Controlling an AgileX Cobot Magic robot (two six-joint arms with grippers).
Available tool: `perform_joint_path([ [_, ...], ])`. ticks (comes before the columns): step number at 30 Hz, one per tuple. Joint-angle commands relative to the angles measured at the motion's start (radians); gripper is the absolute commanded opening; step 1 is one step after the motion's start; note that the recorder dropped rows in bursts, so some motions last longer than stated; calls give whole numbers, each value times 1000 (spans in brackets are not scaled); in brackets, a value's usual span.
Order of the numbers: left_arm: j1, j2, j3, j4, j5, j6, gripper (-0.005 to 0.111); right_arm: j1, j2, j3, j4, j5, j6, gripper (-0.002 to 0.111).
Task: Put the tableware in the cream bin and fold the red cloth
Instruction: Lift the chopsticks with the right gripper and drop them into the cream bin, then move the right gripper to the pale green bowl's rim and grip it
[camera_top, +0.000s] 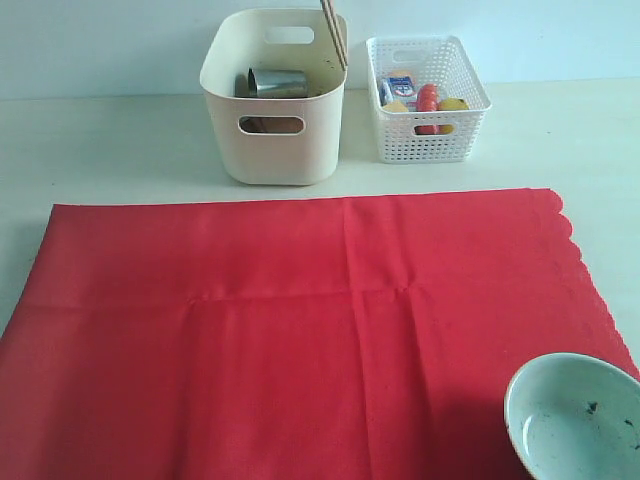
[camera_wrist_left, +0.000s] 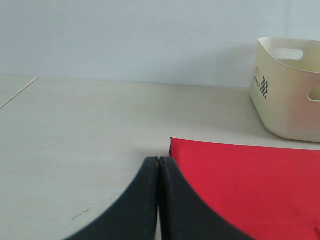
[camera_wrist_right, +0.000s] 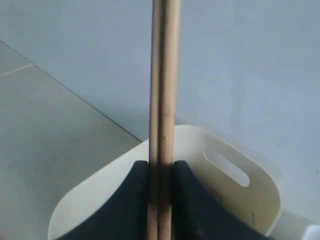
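The red cloth (camera_top: 300, 330) lies spread flat, with its scalloped edge at the right. Behind it stands the cream bin (camera_top: 272, 150), and a steel cup (camera_top: 275, 83) lies inside. A pair of wooden chopsticks (camera_top: 334, 32) hangs over the bin's right rim. My right gripper (camera_wrist_right: 161, 165) is shut on the chopsticks (camera_wrist_right: 165, 75), just above the bin (camera_wrist_right: 100, 180). A pale green-white bowl (camera_top: 575, 420) sits on the cloth's near right corner. My left gripper (camera_wrist_left: 159, 159) is shut on nothing, well above the table beside a corner of the cloth (camera_wrist_left: 250, 185). Neither gripper appears in the exterior view.
A white lattice basket (camera_top: 428, 140) to the right of the bin holds a small milk carton (camera_top: 400, 88) and food items. The pale tabletop (camera_top: 100, 140) runs back to a light wall. The left wrist view shows the bin (camera_wrist_left: 287, 100) beyond the cloth.
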Motion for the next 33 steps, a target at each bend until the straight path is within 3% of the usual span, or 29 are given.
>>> perform_joint_path([
  [1,-8,-5,3,3,-6,1,3,1,56,-46,212,5,-207,0],
  [8,-8,-5,3,3,-6,1,3,1,95,-56,354,-51,-316,3],
  [10,-8,-5,3,3,-6,1,3,1,97,-56,351,-64,-316,10],
  [17,-8,-5,3,3,-6,1,3,1,97,-56,351,-53,-296,55],
  [20,-8,-5,3,3,-6,1,3,-5,91,-56,324,-50,-205,65],
  [21,-8,-5,3,3,-6,1,3,-16,72,-56,224,-12,-90,66],
  [24,-8,-5,3,3,-6,1,3,-66,4,-56,-169,125,212,64],
  [27,-8,-5,3,3,-6,1,3,-155,-75,-56,-591,296,599,52],
  [30,-8,-5,3,3,-6,1,3,-254,-139,-56,-660,479,660,30],
  [33,-8,-5,3,3,-6,1,3,-308,-226,-48,-660,549,727,11],
])
